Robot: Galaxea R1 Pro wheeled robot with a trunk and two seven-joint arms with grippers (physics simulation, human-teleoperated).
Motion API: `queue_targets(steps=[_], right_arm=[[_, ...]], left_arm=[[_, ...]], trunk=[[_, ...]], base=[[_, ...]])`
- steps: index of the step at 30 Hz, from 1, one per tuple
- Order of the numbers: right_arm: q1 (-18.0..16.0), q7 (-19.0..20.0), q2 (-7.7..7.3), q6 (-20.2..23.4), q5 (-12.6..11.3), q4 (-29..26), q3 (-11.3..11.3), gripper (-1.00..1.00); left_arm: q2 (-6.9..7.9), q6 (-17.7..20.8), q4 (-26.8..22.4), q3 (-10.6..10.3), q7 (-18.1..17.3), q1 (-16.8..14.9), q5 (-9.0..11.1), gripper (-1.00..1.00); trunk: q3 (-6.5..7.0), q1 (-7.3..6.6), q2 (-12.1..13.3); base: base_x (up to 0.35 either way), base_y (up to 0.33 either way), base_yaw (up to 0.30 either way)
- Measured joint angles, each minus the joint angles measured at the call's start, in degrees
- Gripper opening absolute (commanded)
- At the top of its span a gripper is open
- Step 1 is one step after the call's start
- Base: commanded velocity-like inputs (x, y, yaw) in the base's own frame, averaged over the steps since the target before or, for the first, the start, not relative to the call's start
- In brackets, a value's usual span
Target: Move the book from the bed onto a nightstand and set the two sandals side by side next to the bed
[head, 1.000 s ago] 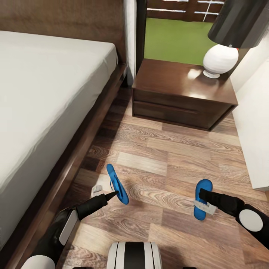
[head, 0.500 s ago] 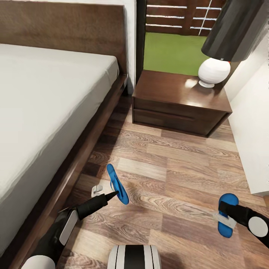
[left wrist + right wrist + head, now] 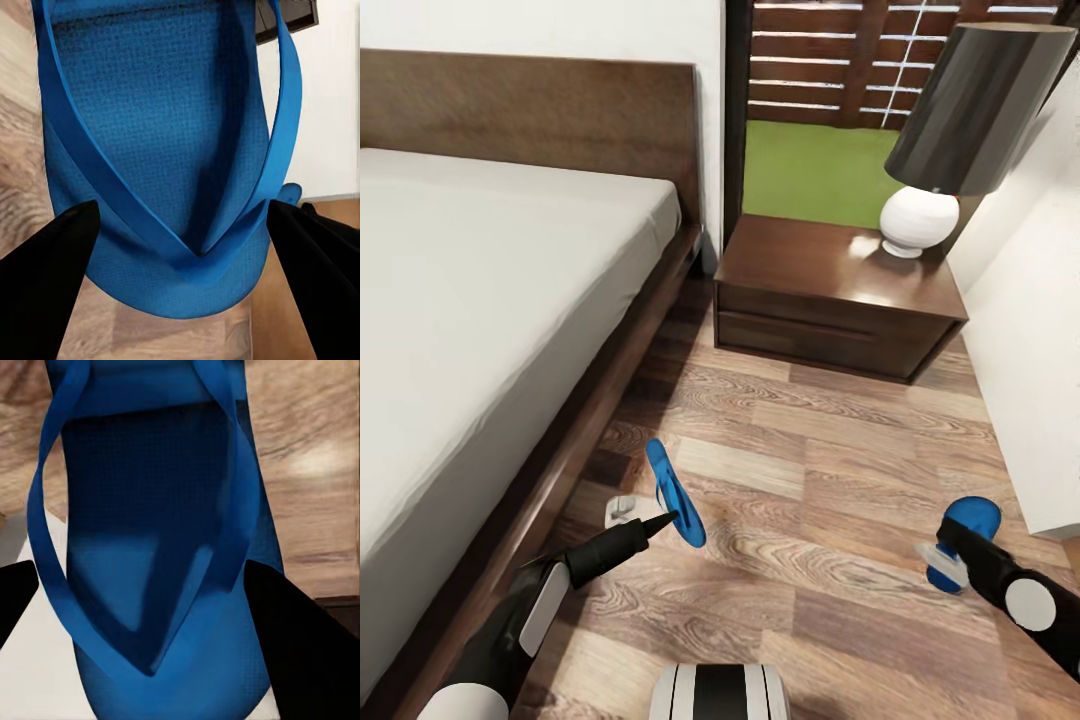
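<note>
From the head camera, the bed (image 3: 480,300) takes up the left side, its pale mattress bare and its dark frame running down toward the robot, with the headboard against the white wall. Beyond the foot of the headboard stands the nightstand (image 3: 830,290), just beside the bed frame and under the window, carrying a lamp (image 3: 950,130) with a white round base and a dark shade. On the wood-plank floor (image 3: 820,450) near the bed frame, the left gripper (image 3: 665,520) is clamped on one blue sandal (image 3: 673,492), which is tilted up on its edge rather than lying flat. Well apart to the right, close to the white wall, the right gripper (image 3: 950,545) grips the other sandal (image 3: 963,535), whose sole faces away from the gripper. The two sandals are far from each other, with open floor between them. In the left wrist view, the left sandal (image 3: 165,150) sits between the two dark fingers (image 3: 45,292), its thong strap meeting in a V near the gripper, and the fingers press against its edges on either side. In the right wrist view, the second sandal (image 3: 150,540) likewise lies between the black fingers (image 3: 307,652), strap side toward the camera, held at its end, with plank floor behind it.
</note>
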Motion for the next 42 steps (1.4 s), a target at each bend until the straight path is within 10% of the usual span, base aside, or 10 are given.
queue_targets(steps=[2, 4, 10, 13, 37, 42], right_arm=[[-0.01, -0.06, 1.95, 0.02, -7.26, -0.05, -4.28, -1.0], [-0.02, -0.18, 3.0, -0.12, -23.47, -0.15, -9.05, -1.0], [-0.05, -11.0, 3.46, -0.47, -51.2, 0.29, -10.08, -1.0], [-0.05, -18.58, 3.71, -0.65, -60.26, 0.6, -10.07, -1.0], [0.24, -28.54, 5.72, -0.72, -64.48, 10.32, -10.07, -1.0], [0.24, -28.85, 5.73, -0.8, -69.87, 9.77, -10.25, -1.0]], left_arm=[[-0.01, -0.04, 0.01, 0.0, 0.04, 0.0, 0.0, -1.0], [-0.01, -0.06, 0.0, 0.0, 0.05, 0.0, 0.0, -1.0], [-0.15, -0.08, 0.35, -0.01, 0.18, 0.0, -0.04, -1.0], [-0.18, -0.07, 0.61, 0.0, 0.22, 0.0, -0.02, -1.0], [-0.25, -0.06, 0.69, 0.0, 0.18, 0.01, 0.0, -1.0], [-0.27, -0.06, 0.69, -0.02, 0.19, 0.01, 0.01, -1.0]], trunk=[[0.44, -0.05, 0.03], [0.89, -0.1, 0.05], [2.22, -0.26, 0.13], [2.88, -0.34, 0.17], [8.2, -0.95, 0.49], [9.31, -1.08, 0.56]], base=[[0.0, 0.0, 0.0], [0.0, 0.0, 0.0], [0.0, 0.0, 0.0], [0.0, 0.0, 0.0], [0.0, 0.0, 0.0], [0.0, 0.0, 0.0]])
